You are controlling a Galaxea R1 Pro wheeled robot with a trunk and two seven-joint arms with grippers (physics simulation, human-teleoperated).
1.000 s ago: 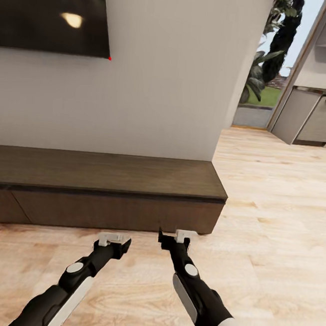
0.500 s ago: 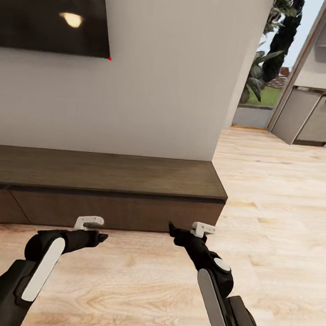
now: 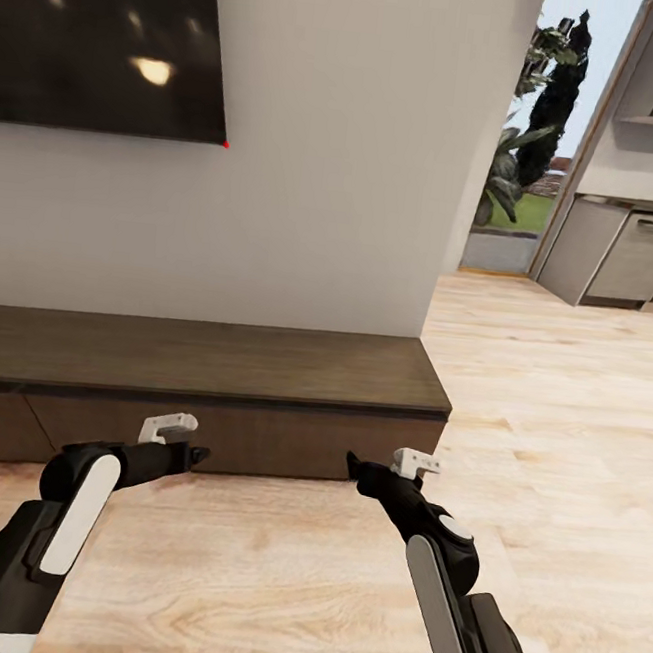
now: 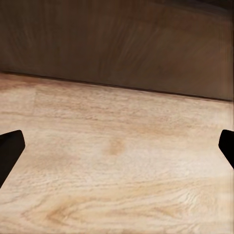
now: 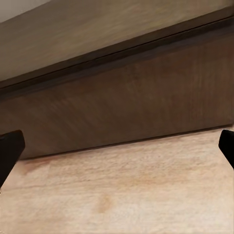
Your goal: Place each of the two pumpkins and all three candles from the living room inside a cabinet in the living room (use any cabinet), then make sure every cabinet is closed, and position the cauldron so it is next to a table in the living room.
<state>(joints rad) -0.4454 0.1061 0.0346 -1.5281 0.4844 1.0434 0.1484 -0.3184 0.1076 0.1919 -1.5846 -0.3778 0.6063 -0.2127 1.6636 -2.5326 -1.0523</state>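
Facing the low dark cabinet (image 3: 202, 359) with both my arms stretched toward its closed front.
My left gripper (image 3: 193, 452) and right gripper (image 3: 354, 466) hang wide open and empty, well above the wooden floor (image 3: 272, 562).

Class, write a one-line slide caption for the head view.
Both open claws, left claw and right claw, face the closed cabinet.

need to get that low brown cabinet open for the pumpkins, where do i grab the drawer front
Probably by the top edge of the cabinet front, under the overhanging top slab, coming from the floor side where both grippers face it. The front is flat with no handle, so the dark shadow gap under the slab looks like the one lip a finger could hook. The left gripper is nearest.
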